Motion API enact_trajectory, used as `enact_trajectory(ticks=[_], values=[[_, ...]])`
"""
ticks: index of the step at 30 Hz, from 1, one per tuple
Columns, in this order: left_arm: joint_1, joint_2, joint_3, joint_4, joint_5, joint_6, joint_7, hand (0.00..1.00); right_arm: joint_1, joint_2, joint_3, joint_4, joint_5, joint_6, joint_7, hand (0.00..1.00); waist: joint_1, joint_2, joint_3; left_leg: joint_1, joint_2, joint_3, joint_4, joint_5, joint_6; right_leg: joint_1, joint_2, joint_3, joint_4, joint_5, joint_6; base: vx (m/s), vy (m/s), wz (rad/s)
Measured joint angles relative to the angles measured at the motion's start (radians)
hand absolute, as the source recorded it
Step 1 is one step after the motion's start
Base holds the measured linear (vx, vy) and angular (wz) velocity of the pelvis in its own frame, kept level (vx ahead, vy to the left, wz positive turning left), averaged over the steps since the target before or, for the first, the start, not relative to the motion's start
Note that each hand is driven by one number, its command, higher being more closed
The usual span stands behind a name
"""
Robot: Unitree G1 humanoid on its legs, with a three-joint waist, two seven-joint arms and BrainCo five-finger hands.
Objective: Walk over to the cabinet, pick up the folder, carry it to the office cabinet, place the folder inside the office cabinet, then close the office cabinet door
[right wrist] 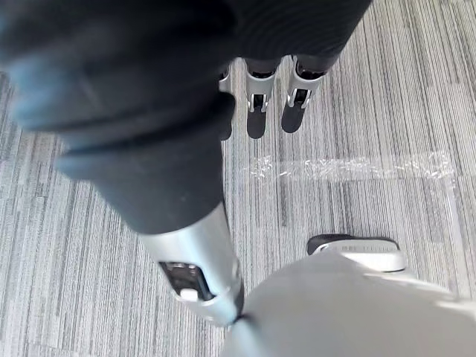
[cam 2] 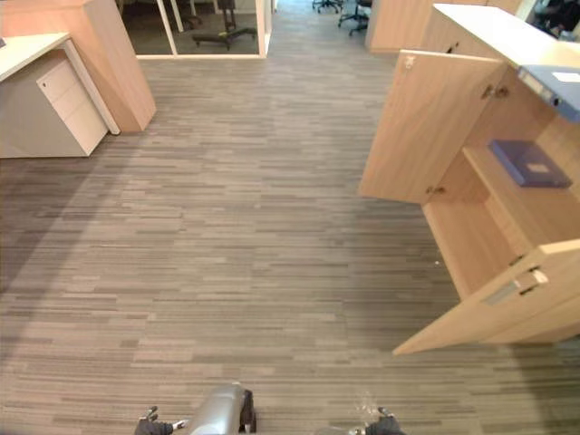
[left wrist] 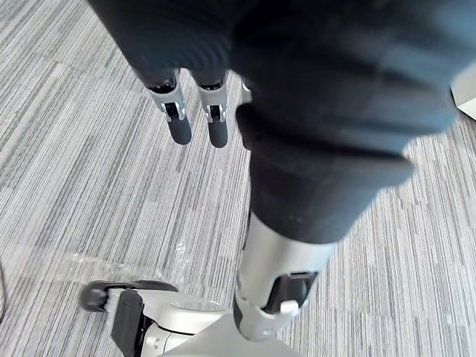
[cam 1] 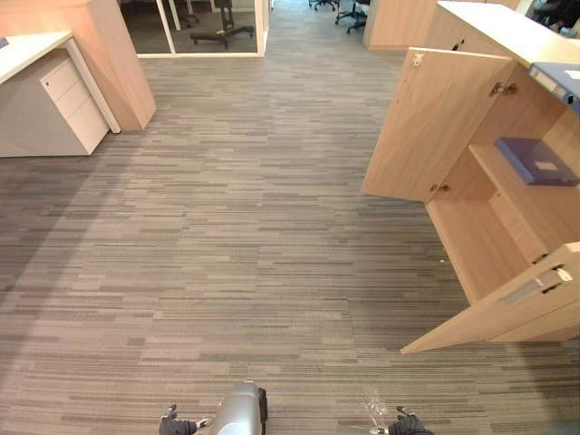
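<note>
Blue folder [cam 1: 530, 154] — pale label [cam 1: 546, 167], unreadable

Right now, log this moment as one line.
folder: on cabinet shelf | cabinet doors: open | left hand: open | right hand: open

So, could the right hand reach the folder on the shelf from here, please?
Probably not: the right hand hangs low over the carpet, while the folder lies far off in the cabinet, beyond its open near door.
</note>
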Motion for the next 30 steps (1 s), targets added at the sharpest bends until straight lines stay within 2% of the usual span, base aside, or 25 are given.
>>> enact_trajectory(ticks=[1,2,3,4,5,7,8,10,11,12,13,14,15,16,17,18,19,21,22,23,24,25,27,28,30], values=[[0.004,-0.003,0.000,0.000,0.000,-0.001,0.006,0.00,0.002,-0.002,0.000,0.000,-0.004,0.002,0.000,0.00,0.000,0.003,-0.004,0.006,0.013,-0.005,-0.137,0.043,0.001,0.026,-0.047,0.006,-0.030,-0.021,0.035,0.39,0.387,-0.14],[0.009,-0.003,0.000,0.000,0.001,-0.002,0.008,0.00,0.003,-0.002,0.000,0.000,-0.005,0.003,0.000,0.00,-0.001,0.004,-0.009,0.008,0.026,0.011,-0.157,0.091,-0.016,0.043,-0.065,0.007,-0.042,-0.030,0.051,0.41,0.412,-0.14],[0.015,-0.002,0.000,0.005,0.002,-0.002,0.009,0.00,0.011,0.001,-0.002,0.002,-0.006,0.005,0.000,0.00,-0.001,0.006,-0.022,0.012,0.025,0.061,-0.147,0.166,0.007,0.065,-0.087,0.008,-0.055,-0.030,0.060,0.38,0.368,-0.25],[0.017,0.007,0.001,0.009,0.005,-0.002,0.011,0.00,0.008,0.015,-0.018,0.006,-0.008,0.006,0.000,0.00,0.006,-0.016,-0.046,0.010,0.002,0.101,-0.129,0.124,0.030,0.065,-0.124,0.018,-0.066,0.004,0.051,0.43,0.389,-0.30],[0.017,0.008,0.002,0.012,0.006,-0.002,0.012,0.00,0.004,0.023,-0.023,0.005,-0.008,0.006,0.001,0.00,0.009,-0.018,-0.054,0.017,-0.003,0.113,-0.125,0.111,0.044,0.066,-0.132,0.019,-0.072,0.039,0.047,0.55,0.474,-0.50],[0.017,0.016,0.001,0.023,0.014,-0.002,0.012,0.00,-0.004,0.071,-0.059,-0.002,-0.011,0.006,0.005,0.00,0.021,-0.031,-0.088,0.073,-0.043,0.173,-0.149,0.084,0.085,0.061,-0.192,0.023,-0.067,0.137,0.063,0.50,0.393,-0.51],[0.018,0.017,-0.001,0.025,0.014,-0.002,0.012,0.00,-0.004,0.082,-0.061,-0.003,-0.015,0.006,0.006,0.00,0.022,-0.031,-0.099,0.095,-0.058,0.189,-0.171,0.080,0.093,0.051,-0.210,0.026,-0.055,0.154,0.063,0.40,0.305,-0.48],[0.021,0.022,-0.029,0.023,0.024,-0.002,0.008,0.00,-0.005,0.112,-0.127,-0.015,-0.023,0.006,0.018,0.00,0.024,-0.031,-0.121,0.203,-0.143,0.211,-0.261,0.076,0.110,0.010,-0.276,0.070,0.078,0.205,0.065,0.35,0.273,-0.53],[0.023,0.022,-0.032,0.023,0.023,-0.002,0.005,0.00,-0.005,0.114,-0.154,-0.024,-0.018,0.007,0.018,0.00,0.024,-0.032,-0.121,0.238,-0.164,0.210,-0.294,0.075,0.112,-0.026,-0.284,0.082,0.167,0.217,0.046,0.33,0.279,-0.34],[0.021,0.017,-0.037,0.022,0.020,-0.002,-0.002,0.00,0.003,0.114,-0.209,-0.044,-0.002,0.006,0.018,0.00,0.014,-0.022,-0.126,0.300,-0.195,0.206,-0.348,0.078,0.130,-0.110,-0.290,0.102,0.356,0.285,-0.043,0.30,0.240,-0.01],[0.006,0.011,-0.040,0.021,0.016,-0.007,-0.008,0.00,0.016,0.112,-0.232,-0.061,0.007,0.006,0.011,0.00,-0.003,-0.012,-0.126,0.363,-0.216,0.198,-0.386,0.077,0.145,-0.180,-0.298,0.109,0.525,0.317,-0.091,0.24,0.192,0.09],[0.001,0.011,-0.039,0.022,0.011,-0.009,-0.011,0.00,0.017,0.112,-0.231,-0.067,0.020,0.006,0.007,0.00,-0.006,-0.018,-0.121,0.389,-0.222,0.197,-0.398,0.077,0.145,-0.213,-0.293,0.112,0.581,0.302,-0.082,0.19,0.108,0.05],[-0.007,0.009,-0.042,0.022,0.008,-0.009,-0.019,0.00,0.012,0.113,-0.215,-0.077,0.049,0.002,-0.004,0.00,-0.012,-0.012,-0.116,0.430,-0.220,0.198,-0.423,0.076,0.144,-0.272,-0.258,0.111,0.643,0.258,-0.047,0.20,0.065,-0.08],[-0.020,0.008,-0.043,0.023,0.004,-0.011,-0.028,0.00,0.011,0.115,-0.192,-0.094,0.075,-0.007,-0.011,0.00,-0.021,-0.011,-0.102,0.471,-0.209,0.194,-0.453,0.073,0.146,-0.335,-0.207,0.075,0.673,0.191,-0.027,0.23,0.056,-0.07],[-0.027,0.006,-0.043,0.027,0.003,-0.011,-0.031,0.00,0.008,0.115,-0.177,-0.101,0.078,-0.011,-0.013,0.00,-0.026,-0.008,-0.096,0.485,-0.201,0.191,-0.467,0.062,0.153,-0.362,-0.180,0.040,0.676,0.155,0.001,0.18,-0.033,-0.03],[-0.049,-0.001,-0.041,0.031,-0.001,-0.011,-0.040,0.00,-0.003,0.120,-0.164,-0.109,0.081,-0.023,-0.016,0.00,-0.032,-0.013,-0.073,0.502,-0.183,0.186,-0.462,0.029,0.166,-0.405,-0.128,-0.032,0.658,0.102,0.070,0.13,-0.117,0.02],[-0.058,-0.016,-0.040,0.035,-0.001,-0.011,-0.046,0.00,-0.010,0.124,-0.164,-0.108,0.091,-0.031,-0.018,0.00,-0.039,-0.019,-0.059,0.523,-0.166,0.177,-0.448,0.005,0.160,-0.422,-0.082,-0.122,0.590,0.076,0.085,0.14,-0.138,0.04],[-0.076,-0.030,-0.029,0.050,0.005,-0.011,-0.055,0.00,-0.010,0.124,-0.163,-0.104,0.105,-0.033,-0.018,0.00,-0.043,-0.028,-0.052,0.556,-0.157,0.164,-0.454,-0.015,0.145,-0.423,-0.034,-0.236,0.458,0.070,0.059,0.23,-0.154,0.12],[-0.086,-0.032,-0.018,0.053,0.017,-0.010,-0.061,0.00,-0.018,0.126,-0.165,-0.096,0.117,-0.033,-0.017,0.00,-0.043,-0.033,-0.044,0.583,-0.156,0.156,-0.461,-0.035,0.127,-0.432,0.004,-0.294,0.321,0.095,0.021,0.28,-0.161,0.23],[-0.085,-0.035,-0.016,0.056,0.026,-0.011,-0.064,0.00,-0.021,0.127,-0.168,-0.094,0.120,-0.033,-0.016,0.00,-0.048,-0.035,-0.040,0.598,-0.157,0.144,-0.468,-0.041,0.119,-0.431,0.012,-0.296,0.304,0.134,-0.044,0.36,-0.164,0.45],[-0.087,-0.048,-0.018,0.071,0.027,-0.009,-0.067,0.00,-0.030,0.119,-0.177,-0.088,0.118,-0.032,-0.013,0.00,-0.055,-0.015,-0.044,0.630,-0.139,0.108,-0.495,-0.048,0.113,-0.403,0.027,-0.329,0.296,0.117,-0.112,0.46,-0.152,0.55],[-0.080,-0.048,-0.018,0.070,0.031,-0.009,-0.071,0.00,-0.032,0.114,-0.178,-0.083,0.117,-0.030,-0.011,0.00,-0.057,0.003,-0.049,0.638,-0.121,0.087,-0.503,-0.034,0.092,-0.387,0.035,-0.350,0.297,0.102,-0.126,0.59,-0.200,0.61],[-0.077,-0.051,-0.013,0.068,0.033,-0.007,-0.078,0.00,-0.043,0.115,-0.178,-0.068,0.118,-0.029,-0.009,0.00,-0.054,0.002,-0.042,0.645,-0.089,0.066,-0.472,-0.030,0.086,-0.350,0.056,-0.379,0.288,0.084,-0.152,0.49,-0.203,0.33],[-0.075,-0.057,0.014,0.068,0.030,-0.006,-0.079,0.00,-0.040,0.117,-0.178,-0.066,0.122,-0.029,-0.008,0.00,-0.057,0.004,-0.042,0.647,-0.056,0.050,-0.411,-0.034,0.080,-0.290,0.082,-0.395,0.243,0.080,-0.157,0.36,-0.196,0.14],[-0.074,-0.062,0.045,0.064,0.028,-0.006,-0.078,0.00,-0.032,0.121,-0.179,-0.066,0.139,-0.030,-0.008,0.00,-0.056,0.007,-0.043,0.615,-0.027,0.025,-0.255,-0.037,0.070,-0.205,0.114,-0.397,0.165,0.079,-0.156,0.39,-0.238,0.07]])
